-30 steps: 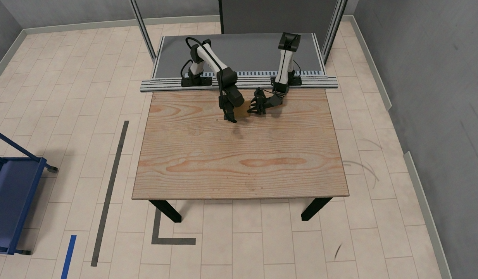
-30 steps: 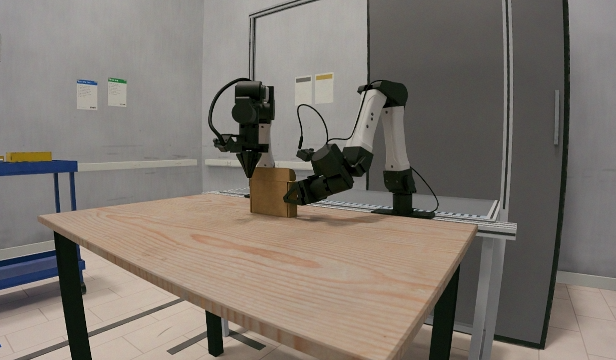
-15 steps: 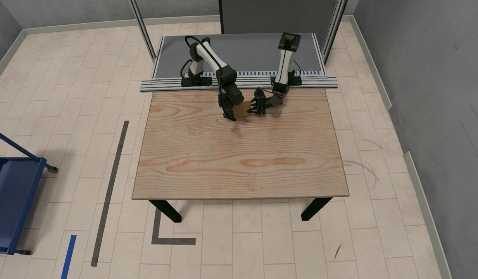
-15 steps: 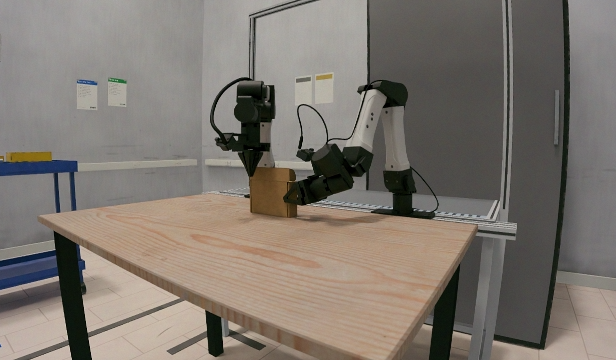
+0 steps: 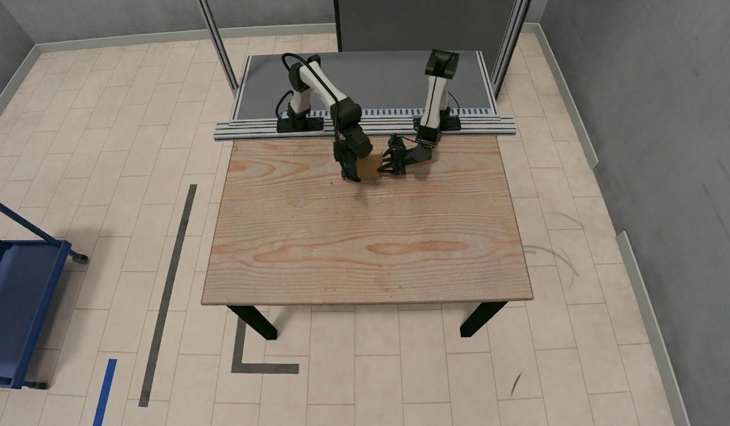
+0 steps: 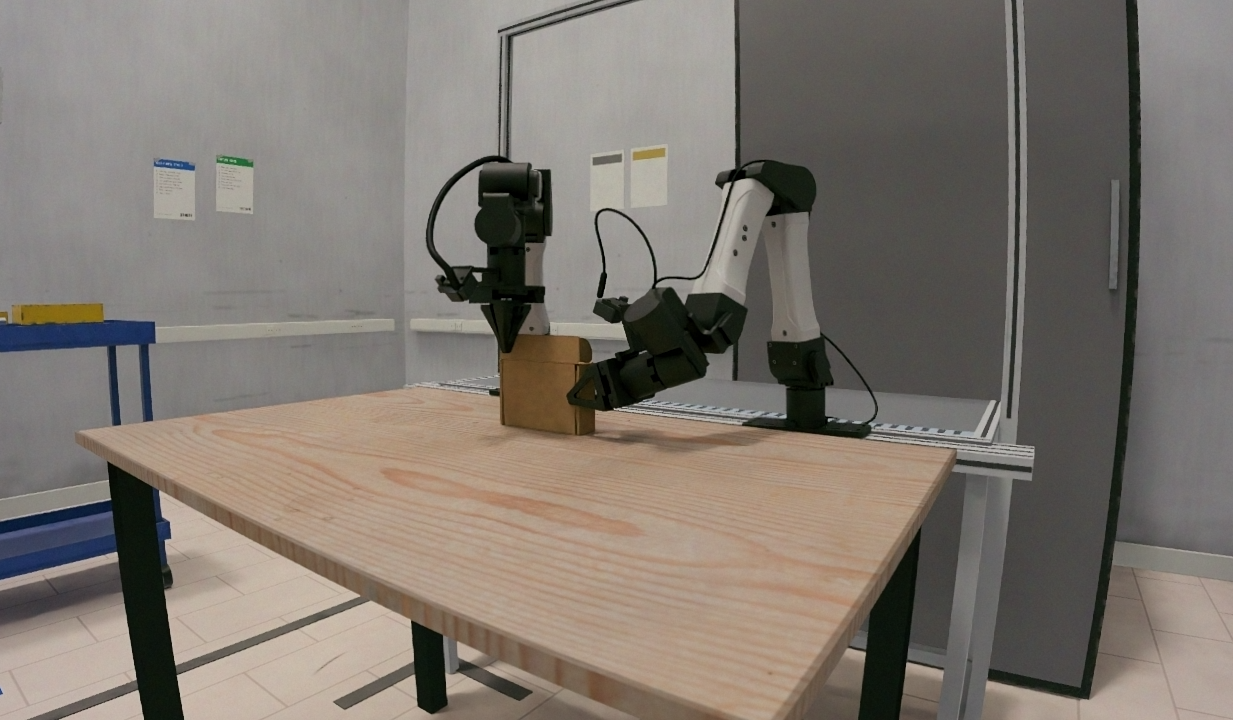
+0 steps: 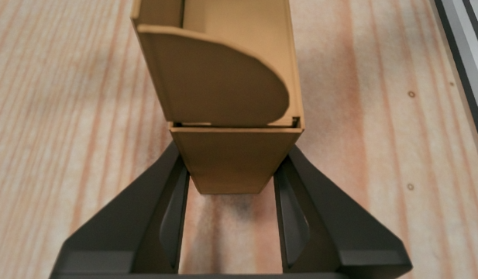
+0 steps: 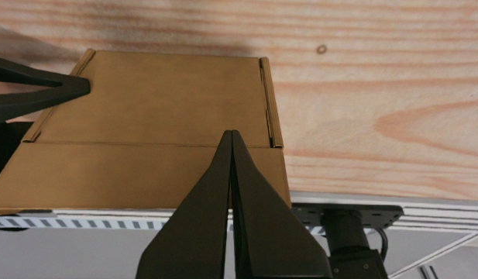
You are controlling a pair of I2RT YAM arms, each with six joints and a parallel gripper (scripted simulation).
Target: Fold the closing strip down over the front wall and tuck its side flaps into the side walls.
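Note:
The brown cardboard box (image 5: pixel 368 167) (image 6: pixel 541 394) (image 8: pixel 165 93) stands on edge. Its closing strip (image 6: pixel 542 345) (image 8: pixel 99 176) stands up in line with the lid. One rounded side flap (image 7: pixel 223 81) is bent over the front wall (image 7: pixel 246 17), outside the side wall (image 7: pixel 231 159). The other flap is hidden. My left gripper (image 5: pixel 382 162) (image 6: pixel 578 396) (image 7: pixel 232 135) is shut on the box, with one finger on each large face at that side wall. My right gripper (image 6: pixel 508 350) (image 8: pixel 231 138) is shut and empty, pointing down beside the lid at the box's far side from the left gripper.
The box stands near the table's (image 5: pixel 367 238) (image 6: pixel 513 519) rear edge, by the metal rail (image 5: pixel 367 126) carrying both arms. The two wrists are close together on either side of the box. A blue cart (image 5: pixel 25 307) stands off to one side.

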